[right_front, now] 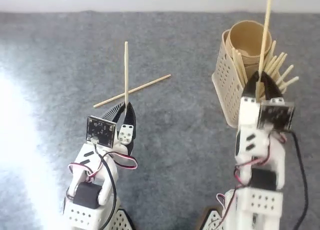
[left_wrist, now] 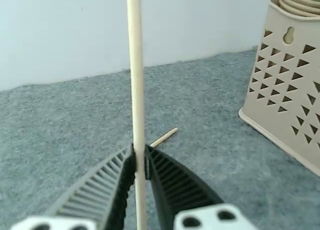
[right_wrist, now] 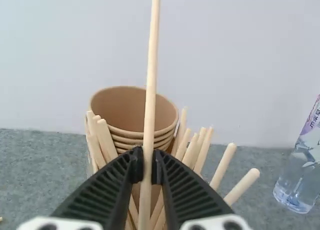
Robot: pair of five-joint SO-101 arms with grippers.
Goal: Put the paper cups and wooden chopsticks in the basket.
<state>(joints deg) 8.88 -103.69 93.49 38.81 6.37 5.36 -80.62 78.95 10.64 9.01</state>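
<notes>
My left gripper (right_front: 126, 106) (left_wrist: 139, 157) is shut on a wooden chopstick (right_front: 126, 72) (left_wrist: 135, 80) that stands upright above the carpet. Another chopstick (right_front: 133, 91) (left_wrist: 164, 138) lies flat on the carpet just beyond it. My right gripper (right_front: 260, 78) (right_wrist: 145, 162) is shut on a second upright chopstick (right_front: 265, 30) (right_wrist: 150, 70) right above the beige perforated basket (right_front: 227, 87) (left_wrist: 290, 85). The basket holds stacked paper cups (right_front: 247, 40) (right_wrist: 135, 115) and several chopsticks (right_front: 280, 70) (right_wrist: 200, 145).
Grey carpet (right_front: 65, 60) covers the table, with a white wall behind it. A clear plastic bottle (right_wrist: 302, 175) stands to the right of the basket in the right wrist view. Bright glare washes out the carpet's near left (right_front: 15, 155).
</notes>
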